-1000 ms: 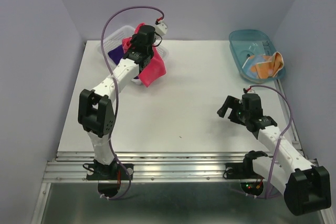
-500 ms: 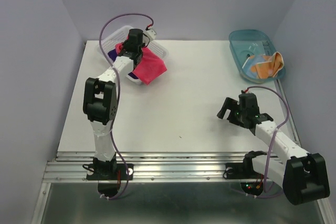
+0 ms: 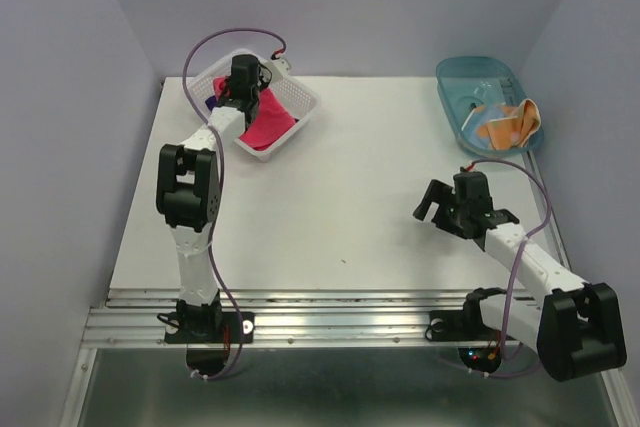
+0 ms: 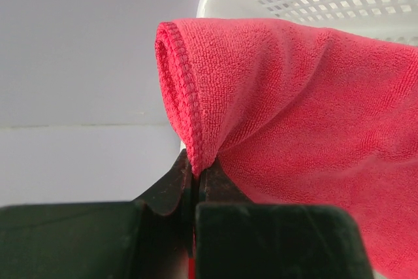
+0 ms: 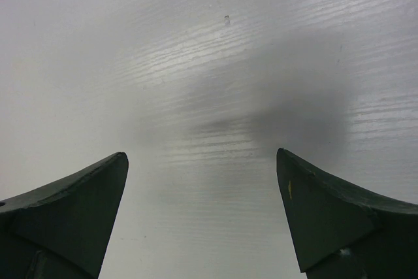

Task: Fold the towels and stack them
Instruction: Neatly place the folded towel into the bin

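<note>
The left gripper (image 4: 194,168) has its jaws pinched tight on the hemmed edge of the pink-red towel (image 4: 294,109), over the white basket (image 3: 304,99) at the far left of the table (image 3: 350,187). The gripper is lowering the cloth into the basket; most of it lies in the basket. A sliver of the dark purple towel (image 3: 211,104) shows beside it. The orange towel (image 3: 505,122) lies crumpled across the blue tray (image 3: 470,82), far right. The right gripper (image 3: 432,205) is spread fully wide, holding nothing, low over bare table, likely waiting to take a corner

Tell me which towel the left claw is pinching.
The pink-red towel, its hemmed edge in the left claw; the orange towel lies on a far tray.
</note>
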Available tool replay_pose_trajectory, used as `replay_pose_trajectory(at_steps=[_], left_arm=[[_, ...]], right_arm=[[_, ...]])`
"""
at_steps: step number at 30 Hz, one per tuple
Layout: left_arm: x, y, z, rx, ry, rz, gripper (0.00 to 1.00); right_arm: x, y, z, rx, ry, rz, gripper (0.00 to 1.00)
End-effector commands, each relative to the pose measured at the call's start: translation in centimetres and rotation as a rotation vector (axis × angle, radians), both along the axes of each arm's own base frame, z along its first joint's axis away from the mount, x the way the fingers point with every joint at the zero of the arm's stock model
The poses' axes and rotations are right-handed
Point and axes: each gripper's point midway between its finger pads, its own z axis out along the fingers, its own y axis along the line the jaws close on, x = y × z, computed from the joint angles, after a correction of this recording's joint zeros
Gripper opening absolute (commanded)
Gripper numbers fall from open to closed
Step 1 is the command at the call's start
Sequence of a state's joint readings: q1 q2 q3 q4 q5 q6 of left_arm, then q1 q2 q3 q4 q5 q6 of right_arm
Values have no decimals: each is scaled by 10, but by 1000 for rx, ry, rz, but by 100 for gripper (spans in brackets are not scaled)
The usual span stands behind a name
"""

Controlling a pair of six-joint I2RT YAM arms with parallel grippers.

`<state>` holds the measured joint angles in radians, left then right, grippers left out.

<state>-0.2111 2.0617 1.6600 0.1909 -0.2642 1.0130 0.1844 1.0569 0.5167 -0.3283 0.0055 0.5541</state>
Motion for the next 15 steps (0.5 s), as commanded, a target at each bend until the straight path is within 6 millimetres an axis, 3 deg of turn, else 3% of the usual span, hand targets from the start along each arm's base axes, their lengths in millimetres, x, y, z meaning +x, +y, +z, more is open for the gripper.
replay_pose_trajectory(at_steps=[1, 3, 4, 5, 8, 9, 10, 12, 14, 15], left_arm=[[14, 5, 9, 35, -52, -21, 0], [19, 10, 7, 37, -52, -6, 0], [23, 11, 15, 35, -72, 4, 0], [25, 14, 6, 37, -53, 28, 0], [32, 16, 4, 21, -47, 53, 4], [33, 18, 1, 2, -38, 62, 12], [34, 18, 2, -7, -40, 68, 39], [35, 20, 2, -21, -41, 82, 61], [34, 23, 9, -33, -56, 104, 95], [33, 24, 12, -38, -60, 111, 97]], right_arm=[[24, 0, 25, 0, -72, -32, 100], [26, 1, 25, 4, -69, -30, 100], [26, 2, 25, 5, -68, -29, 100], [28, 2, 25, 4, -67, -30, 100], [29, 2, 26, 2, -64, -31, 100], [30, 0, 26, -3, -65, -37, 100], [30, 1, 26, -5, -64, -33, 100], [30, -1, 27, -10, -63, -39, 100], [31, -2, 31, -14, -70, -44, 100], [32, -3, 33, -16, -77, -47, 100]])
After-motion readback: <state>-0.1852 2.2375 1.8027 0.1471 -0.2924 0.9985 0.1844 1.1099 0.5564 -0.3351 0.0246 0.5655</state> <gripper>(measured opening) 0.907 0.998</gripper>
